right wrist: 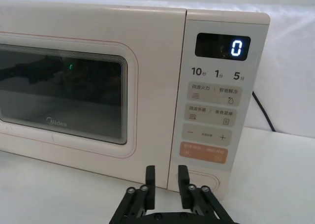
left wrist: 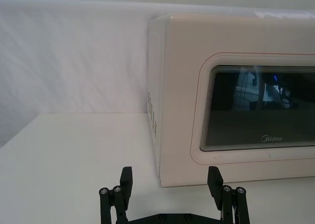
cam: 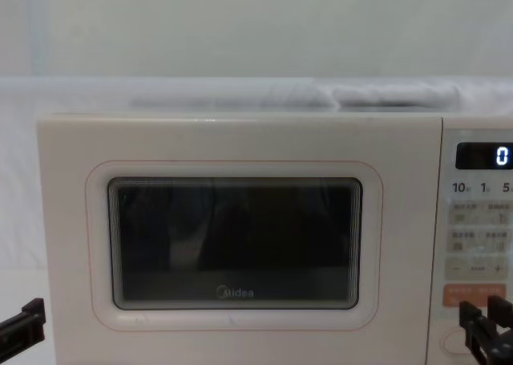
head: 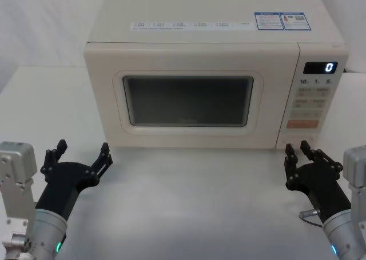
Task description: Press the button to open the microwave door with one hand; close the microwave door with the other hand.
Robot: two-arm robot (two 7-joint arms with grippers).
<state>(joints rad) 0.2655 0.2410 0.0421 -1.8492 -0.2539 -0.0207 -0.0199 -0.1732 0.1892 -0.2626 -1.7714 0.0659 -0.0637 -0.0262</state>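
In the middle of the head view, the microwave door (head: 189, 100) is seen shut, flush with the control panel (head: 313, 94) at its right. The microwave stands on a white bench (head: 194, 203). The display (head: 320, 67) at the upper right of the panel shows a single 0. The button (right wrist: 207, 180) is found at the very bottom of the panel, below the orange key (right wrist: 203, 152); in the right wrist view it is partly hidden behind the end effector's own fingers.

At the lower right of the head view the right end effector (head: 298, 152) is held just in front of the panel's lower edge, with its fingers released but only a narrow gap between them. No touch with the button can be made out; in the right wrist view the fingertips (right wrist: 183, 174) are seen close before it.

At the lower left of the head view the left end effector (head: 83, 151) is held over the bench, in front of the lower left corner of the door and apart from it. Its fingers are spread wide and nothing is grasped.
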